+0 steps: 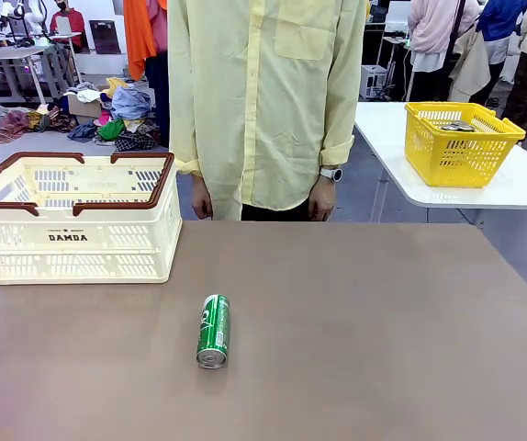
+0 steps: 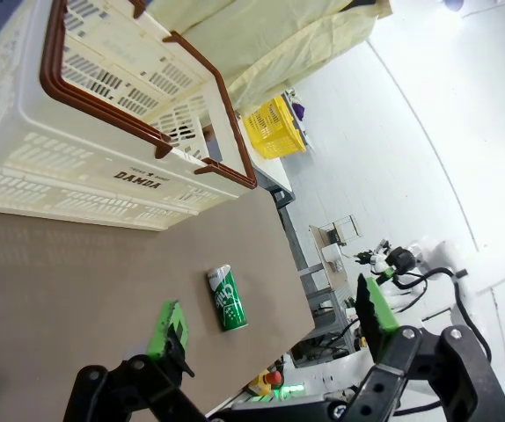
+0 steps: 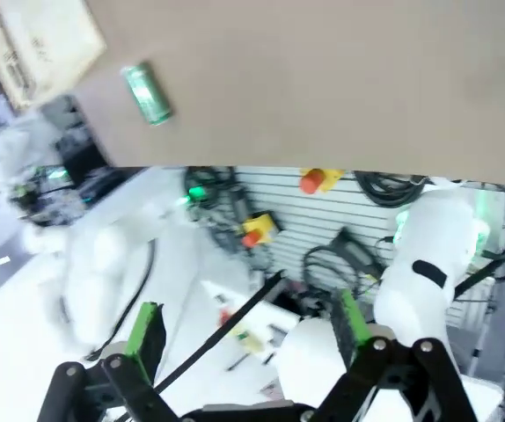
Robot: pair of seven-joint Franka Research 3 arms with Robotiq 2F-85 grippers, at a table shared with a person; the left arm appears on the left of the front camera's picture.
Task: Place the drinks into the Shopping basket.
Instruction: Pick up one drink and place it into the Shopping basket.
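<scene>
A green drink can [image 1: 213, 331] lies on its side on the brown table, silver top toward the near edge. The blue can is out of view. The cream-white Shopping basket [image 1: 25, 262] with dark red-brown handles and DAMDA lettering stands at the table's far left. In the left wrist view my left gripper [image 2: 270, 316] is open and empty, high over the table, with the green can [image 2: 227, 297] below between its fingers and the basket [image 2: 68, 167] beyond. My right gripper [image 3: 248, 332] is open and empty, off the table's edge, far from the can [image 3: 147, 94] and basket [image 3: 37, 40].
A person in a pale yellow shirt [image 1: 263, 101] stands at the far edge, hands down. A bright yellow mesh basket [image 1: 461, 147] sits on a white side table at back right. Bare brown tabletop [image 1: 383, 331] spreads right of the can.
</scene>
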